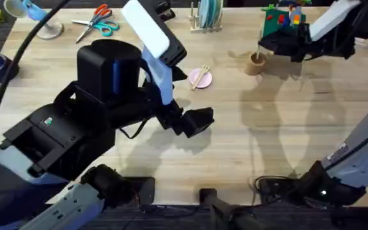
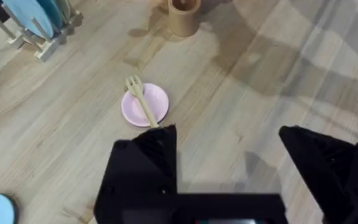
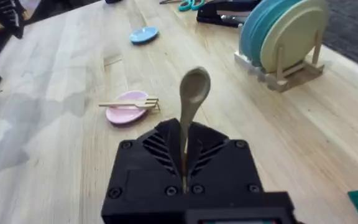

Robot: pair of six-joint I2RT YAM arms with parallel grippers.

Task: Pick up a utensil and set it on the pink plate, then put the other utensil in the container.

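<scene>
A small wooden fork [image 2: 142, 99] lies across the pink plate [image 2: 157, 107], its tines sticking out over the rim. In the overhead view the plate [image 1: 194, 74] sits mid-table with the fork [image 1: 201, 77] on it. My left gripper [image 2: 229, 155] hovers open and empty a short way in front of the plate. The wooden spoon [image 3: 193, 93] stands bowl-up between the fingers of my right gripper [image 3: 184, 146], which is shut on its handle. In the overhead view, that gripper [image 1: 276, 46] hangs just right of the tan cup-shaped container [image 1: 255, 62].
A dish rack [image 1: 207, 16] with blue and cream plates stands at the back. Scissors [image 1: 96, 21] lie at the back left, and a small light blue plate [image 3: 144, 35] is beyond the pink one. A colourful toy block [image 1: 283, 17] is behind my right gripper.
</scene>
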